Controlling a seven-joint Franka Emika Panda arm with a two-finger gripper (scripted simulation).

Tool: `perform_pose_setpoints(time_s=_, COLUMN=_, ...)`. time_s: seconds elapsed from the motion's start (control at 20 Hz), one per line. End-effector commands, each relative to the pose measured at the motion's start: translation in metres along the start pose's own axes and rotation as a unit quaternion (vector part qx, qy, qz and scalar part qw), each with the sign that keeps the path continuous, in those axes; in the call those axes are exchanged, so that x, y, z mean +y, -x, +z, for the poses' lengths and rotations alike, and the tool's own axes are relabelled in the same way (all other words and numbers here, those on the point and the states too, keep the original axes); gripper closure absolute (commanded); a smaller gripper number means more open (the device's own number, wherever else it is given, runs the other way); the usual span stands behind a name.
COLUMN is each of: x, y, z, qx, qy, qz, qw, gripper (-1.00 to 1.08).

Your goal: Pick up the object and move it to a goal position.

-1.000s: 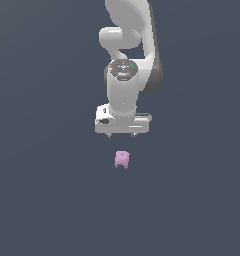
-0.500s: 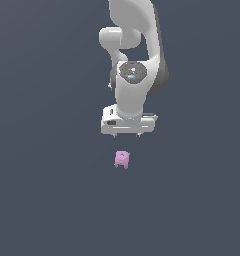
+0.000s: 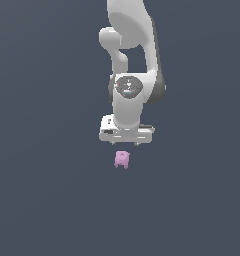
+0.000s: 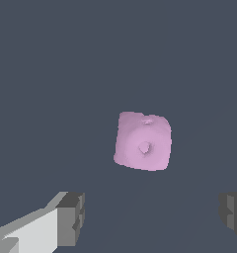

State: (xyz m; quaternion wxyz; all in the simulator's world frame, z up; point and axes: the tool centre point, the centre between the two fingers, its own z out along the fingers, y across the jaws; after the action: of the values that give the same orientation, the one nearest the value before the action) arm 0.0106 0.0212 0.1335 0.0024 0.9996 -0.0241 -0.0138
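Note:
The object is a small pink-lilac lump with short stubs along its lower edge, lying on the dark grey surface. In the wrist view the object looks like a rounded pink block with a small dimple in its middle. My white gripper hangs just above it, still apart from it. The gripper is open, its two dark fingertips spread far wider than the object, with nothing between them.
The white arm rises from the gripper toward the top of the exterior view. All around is a plain dark grey surface; no other item shows.
The gripper has come down toward the object and shifted slightly to the exterior view's right. The object has not moved.

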Motion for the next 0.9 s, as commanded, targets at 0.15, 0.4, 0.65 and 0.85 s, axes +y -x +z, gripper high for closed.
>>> perform_pose_setpoints(time_s=0.15, x=0.006, y=-0.018, z=0.025, qx=0.008, qy=-0.003, qz=0.042, qw=0.9991, gripper=-0.92)
perform_pose_setpoints(time_s=0.4, x=0.009, y=-0.027, z=0.039, qx=0.012, qy=-0.003, qz=0.064, qw=0.9979, gripper=-0.92)
perform_pose_setpoints(time_s=0.65, x=0.009, y=-0.028, z=0.041, qx=0.013, qy=-0.003, qz=0.067, qw=0.9977, gripper=-0.92)
perform_pose_setpoints(time_s=0.85, x=0.009, y=-0.028, z=0.048, qx=0.013, qy=-0.003, qz=0.067, qw=0.9976, gripper=-0.92)
